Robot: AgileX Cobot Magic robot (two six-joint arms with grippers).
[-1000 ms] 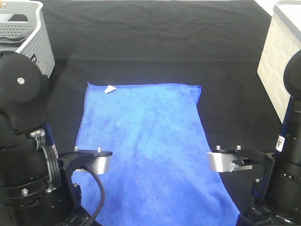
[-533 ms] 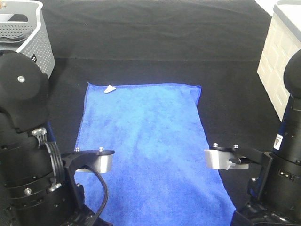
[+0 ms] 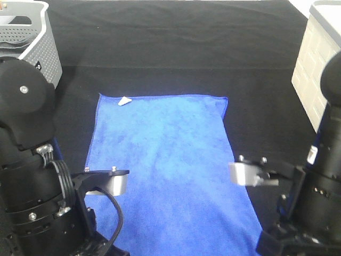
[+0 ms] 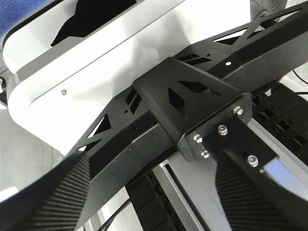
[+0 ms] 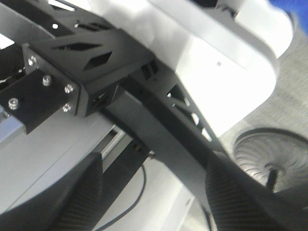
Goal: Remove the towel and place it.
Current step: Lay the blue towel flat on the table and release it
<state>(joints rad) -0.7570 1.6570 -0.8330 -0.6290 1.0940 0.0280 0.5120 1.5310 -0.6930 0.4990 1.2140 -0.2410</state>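
Far L, back: grey perforated basket (image 3: 32, 48) on the black counter (image 3: 176, 48), partly cut off by the pic edge.

Near L: L arm (image 3: 26, 160), bulky, black, fills the corner. Its L housing (image 3: 111, 183), silver and round, sits over the towel's L edge. L tool (image 4: 149, 163) can't be seen from the high cam. The wrist cam shows its two fingers (image 4: 48, 202) standing well apart w/ no cloth btwn them, only black and white frame (image 4: 96, 62) parts beyond.

Centre: towel (image 3: 165, 154), royal blue, lies spread flat on the counter btwn the two arms, long side running away from the robot. Far edge is straight, w/ a small white tag (image 3: 124, 101) at the far-L corner. Near end runs out of the pic btwn the arm bases. Towel is well apart from the basket.

Near R: R arm (image 3: 319, 202), black, w/ its R housing (image 3: 242, 174), also silver, over the towel's R edge. R tool (image 5: 154, 166) is likewise hidden from above. On the wrist cam its fingers (image 5: 62, 202) are spread apart, nothing gripped.

Far R: white bin (image 3: 314, 69) at the counter edge, cut off by the pic.
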